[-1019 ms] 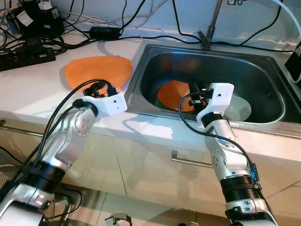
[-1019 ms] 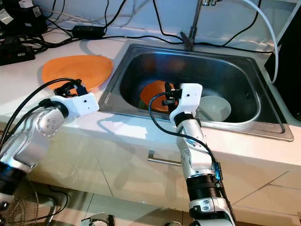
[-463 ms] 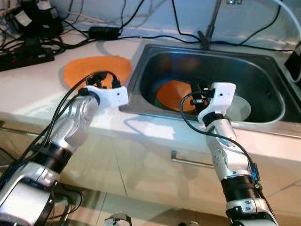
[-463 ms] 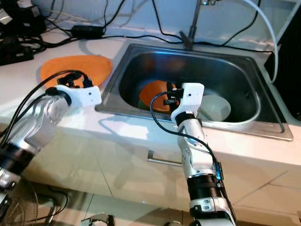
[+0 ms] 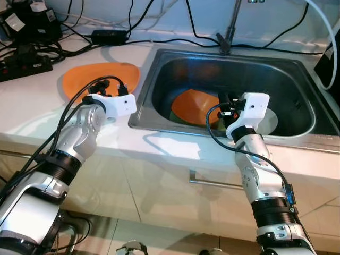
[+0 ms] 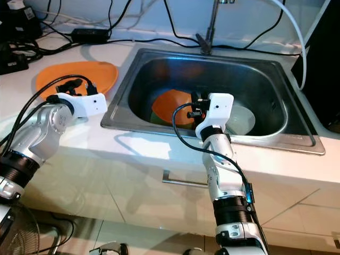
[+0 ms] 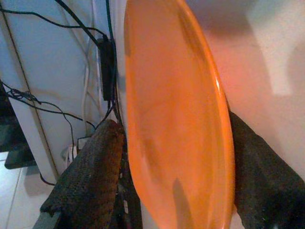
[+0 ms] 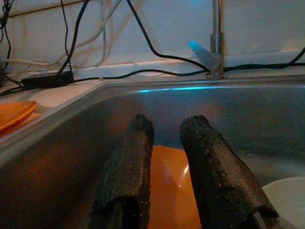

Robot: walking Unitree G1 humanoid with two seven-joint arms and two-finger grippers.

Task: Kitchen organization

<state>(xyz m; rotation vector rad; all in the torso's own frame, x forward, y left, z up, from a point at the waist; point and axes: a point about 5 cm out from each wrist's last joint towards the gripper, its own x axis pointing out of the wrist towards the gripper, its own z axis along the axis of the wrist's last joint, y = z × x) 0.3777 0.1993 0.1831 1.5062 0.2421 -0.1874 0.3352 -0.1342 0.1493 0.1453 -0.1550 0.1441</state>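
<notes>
- Left eye view: the white table carries an orange plate at about 10 o'clock of the scene, just left of the steel sink. The left gripper hangs low over the plate's near edge, its white wrist block close to the sink's left rim. A second orange plate leans in the sink bottom, with a pale bowl at its 3 o'clock. The right gripper is held level above the sink between that plate and the bowl. Black cables and a power strip lie at the table's far left; the tap's stem rises at 12 o'clock.
- Right eye view: the same layout; a white hose curves down at the sink's 2 o'clock.
- Left wrist view: the jaws stand spread, one black finger on each side of the orange plate on the table, its rim running between them; I cannot tell if they touch it.
- Right wrist view: the two fingers sit nearly together with a narrow gap, grasping nothing, above the orange plate in the sink; the bowl's rim shows beside them.
</notes>
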